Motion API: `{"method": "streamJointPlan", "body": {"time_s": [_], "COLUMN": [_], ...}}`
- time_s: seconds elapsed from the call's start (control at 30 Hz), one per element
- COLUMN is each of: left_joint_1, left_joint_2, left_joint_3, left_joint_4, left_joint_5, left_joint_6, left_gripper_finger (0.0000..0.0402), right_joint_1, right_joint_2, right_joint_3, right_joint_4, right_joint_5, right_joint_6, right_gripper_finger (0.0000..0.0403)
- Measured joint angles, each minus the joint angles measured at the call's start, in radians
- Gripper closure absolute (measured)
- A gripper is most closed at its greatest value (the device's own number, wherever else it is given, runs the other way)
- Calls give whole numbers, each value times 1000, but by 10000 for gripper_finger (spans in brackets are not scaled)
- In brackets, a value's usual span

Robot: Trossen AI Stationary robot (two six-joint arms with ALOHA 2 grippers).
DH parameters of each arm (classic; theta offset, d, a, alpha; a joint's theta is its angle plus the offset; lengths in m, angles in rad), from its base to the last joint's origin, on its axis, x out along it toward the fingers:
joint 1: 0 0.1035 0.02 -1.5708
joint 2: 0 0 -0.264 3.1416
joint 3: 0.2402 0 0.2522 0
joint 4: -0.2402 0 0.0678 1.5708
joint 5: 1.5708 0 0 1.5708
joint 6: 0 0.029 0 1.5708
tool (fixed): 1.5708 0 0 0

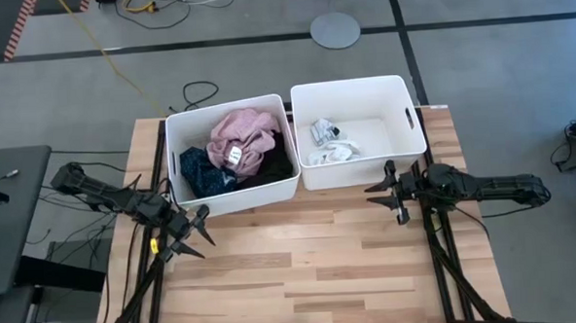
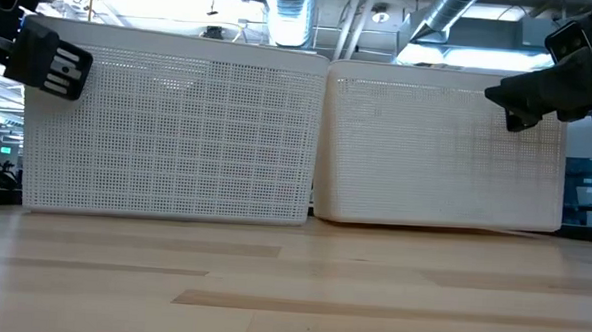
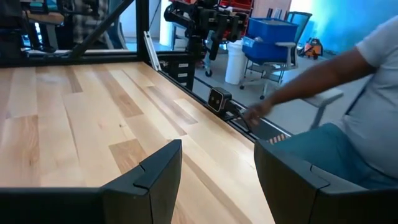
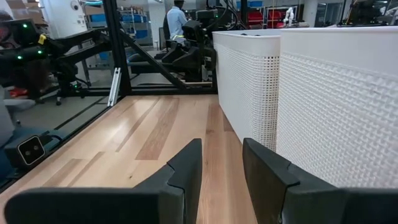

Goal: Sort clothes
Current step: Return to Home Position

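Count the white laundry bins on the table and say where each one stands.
2. The left bin stands at the far edge of the table, holding pink, black and blue clothes. The right bin stands close beside it, holding small white and grey socks. None looks hidden.

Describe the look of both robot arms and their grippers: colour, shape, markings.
Both arms are black, slim and jointed. The left arm ends in the left gripper with two matte black, wedge-shaped fingers; a small yellow piece shows beside it. The right arm matches, and the right gripper has the same fingers.
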Motion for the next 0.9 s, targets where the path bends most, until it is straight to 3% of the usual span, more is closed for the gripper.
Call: {"method": "streamJointPlan", "body": {"time_s": [0.9], "left_joint_1": [0], "left_joint_2": [0], "left_joint_3": [0], "left_joint_4": [-1], "left_joint_5": [0], "left_joint_6": [8], "left_gripper_finger": [205], "right_joint_1": [0], "right_joint_2": [0], "right_joint_3": [0], "right_joint_4": [0], "right_joint_5": [-3], "right_joint_6": [1], "right_gripper_finger": [271]}}
